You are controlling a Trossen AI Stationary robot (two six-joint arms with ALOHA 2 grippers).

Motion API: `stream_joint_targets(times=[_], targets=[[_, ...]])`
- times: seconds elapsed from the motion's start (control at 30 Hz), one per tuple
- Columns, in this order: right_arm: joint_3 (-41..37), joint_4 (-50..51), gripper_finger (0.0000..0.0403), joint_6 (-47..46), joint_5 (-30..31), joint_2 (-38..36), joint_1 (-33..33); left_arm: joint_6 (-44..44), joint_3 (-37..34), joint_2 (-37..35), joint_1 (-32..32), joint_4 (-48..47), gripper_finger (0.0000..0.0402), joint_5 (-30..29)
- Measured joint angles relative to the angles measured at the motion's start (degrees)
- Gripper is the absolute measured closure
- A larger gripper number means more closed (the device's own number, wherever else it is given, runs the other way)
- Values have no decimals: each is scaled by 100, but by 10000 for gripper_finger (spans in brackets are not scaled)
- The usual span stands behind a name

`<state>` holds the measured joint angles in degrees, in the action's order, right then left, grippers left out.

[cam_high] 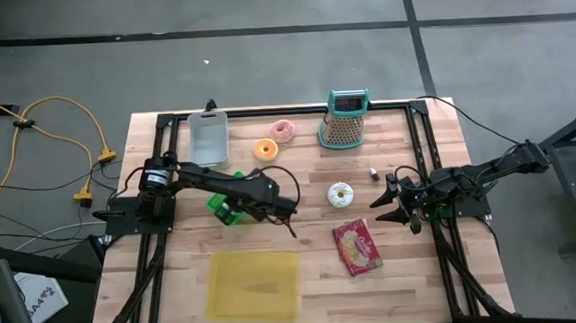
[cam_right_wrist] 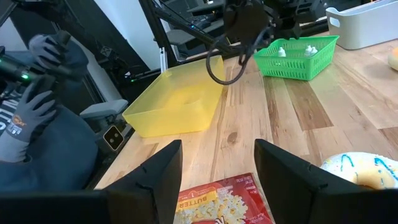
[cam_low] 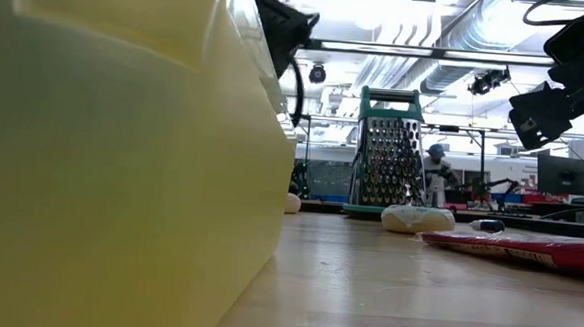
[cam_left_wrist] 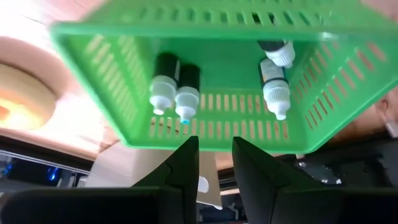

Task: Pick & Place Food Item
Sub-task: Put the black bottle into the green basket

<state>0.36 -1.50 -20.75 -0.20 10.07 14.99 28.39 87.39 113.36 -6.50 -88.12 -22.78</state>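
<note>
My left gripper (cam_left_wrist: 214, 144) hangs over a green basket (cam_high: 226, 207) of small bottles (cam_left_wrist: 174, 93). It points down and back toward its own arm's base. Its fingers stand apart with nothing between them, and their tips show in front of the basket's rim (cam_left_wrist: 211, 142). Food lies on the table: an orange donut (cam_high: 265, 149), a pink donut (cam_high: 283, 131), a white donut (cam_high: 340, 192) and a red popcorn bag (cam_high: 357, 245). My right gripper (cam_right_wrist: 217, 152) waits open at the table's right side, above the popcorn bag (cam_right_wrist: 217, 202).
A yellow tray (cam_high: 254, 284) lies near the front edge and fills the left of the low view. A white bin (cam_high: 208, 136) and a metal grater (cam_high: 345, 120) stand at the back. A small bottle (cam_high: 373, 173) lies near the right arm. A person's gloved hand (cam_right_wrist: 28, 118) shows beyond the table.
</note>
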Motion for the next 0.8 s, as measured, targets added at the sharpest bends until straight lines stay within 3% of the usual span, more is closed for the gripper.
stream_joint_targets(times=[0.37,0.63,0.8], targets=[[0,0,215,2,1,2,1,433,890,0,-3,491,311,19],[-2,0,215,2,-1,2,-1,1214,978,0,28,1595,311,232],[0,0,215,2,1,0,1,1448,976,-35,96,2304,311,654]])
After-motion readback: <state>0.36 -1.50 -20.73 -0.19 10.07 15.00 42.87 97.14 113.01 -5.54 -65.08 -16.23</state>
